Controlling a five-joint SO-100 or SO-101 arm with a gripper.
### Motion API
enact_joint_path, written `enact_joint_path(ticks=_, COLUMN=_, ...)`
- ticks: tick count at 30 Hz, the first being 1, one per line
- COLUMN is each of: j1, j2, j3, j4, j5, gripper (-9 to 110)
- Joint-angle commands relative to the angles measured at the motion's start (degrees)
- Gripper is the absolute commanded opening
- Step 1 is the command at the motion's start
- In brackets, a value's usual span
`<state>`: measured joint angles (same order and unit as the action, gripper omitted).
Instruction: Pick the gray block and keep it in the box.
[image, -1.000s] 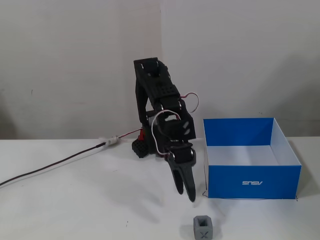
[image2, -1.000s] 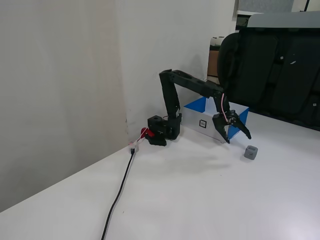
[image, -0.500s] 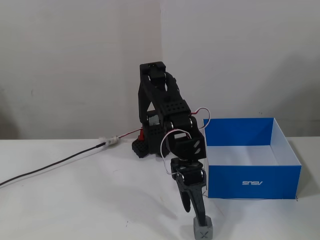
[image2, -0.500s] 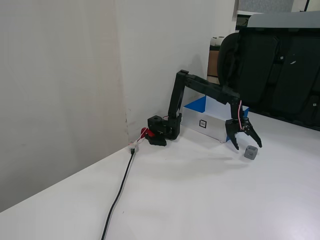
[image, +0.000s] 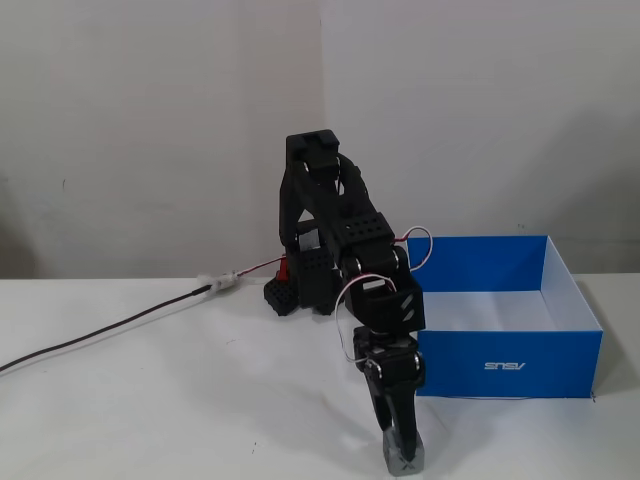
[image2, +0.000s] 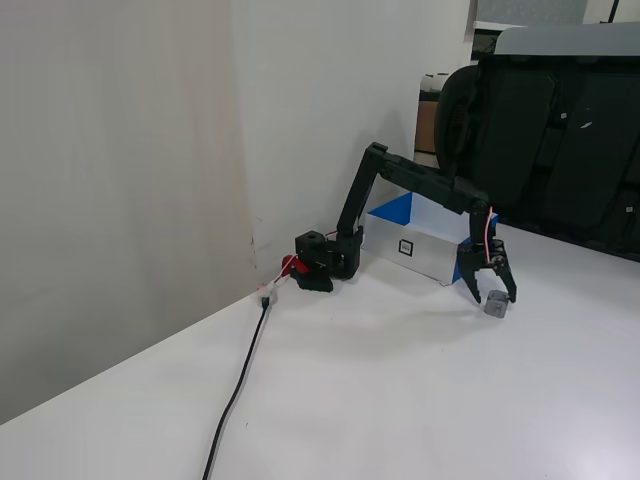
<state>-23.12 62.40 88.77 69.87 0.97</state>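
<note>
The gray block (image: 404, 456) sits on the white table near the front edge; in the other fixed view (image2: 494, 306) it lies just right of the box's near corner. My gripper (image: 401, 440) reaches down over it. In a fixed view the gripper (image2: 491, 297) is open, with one finger on each side of the block and the tips at about block height. I cannot tell whether the fingers touch it. The blue box (image: 520, 366) with a white inside stands to the right of the arm, open and empty; in the other fixed view the box (image2: 396, 211) lies behind the arm.
The arm's base (image: 295, 290) stands by the wall, with a red connector and a black cable (image: 100, 332) running left across the table. A dark office chair (image2: 550, 130) stands beyond the table's far edge. The wall is close behind the base.
</note>
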Motion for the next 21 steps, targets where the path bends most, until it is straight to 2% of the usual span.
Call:
enact_joint_path(ticks=1, j1=-0.3, j2=0.4, j3=-5.3, j4=1.1, j5=0.2, gripper=15)
enact_joint_path(ticks=3, j1=-0.2, j2=-0.5, j3=-5.9, j4=1.8, j5=0.2, gripper=2)
enact_joint_path(ticks=4, j1=-0.2, j2=-1.1, j3=-6.3, j4=2.1, j5=0.2, gripper=0)
enact_joint_path(ticks=11, j1=2.7, j2=4.4, j3=-6.5, j4=7.1, j5=0.0, gripper=0)
enact_joint_path(ticks=17, j1=4.8, j2=24.3, j3=3.6, j4=3.0, j5=-0.7, gripper=0)
enact_joint_path(ticks=21, j1=2.5, j2=35.4, j3=10.8, j4=0.1, j5=-0.7, gripper=0)
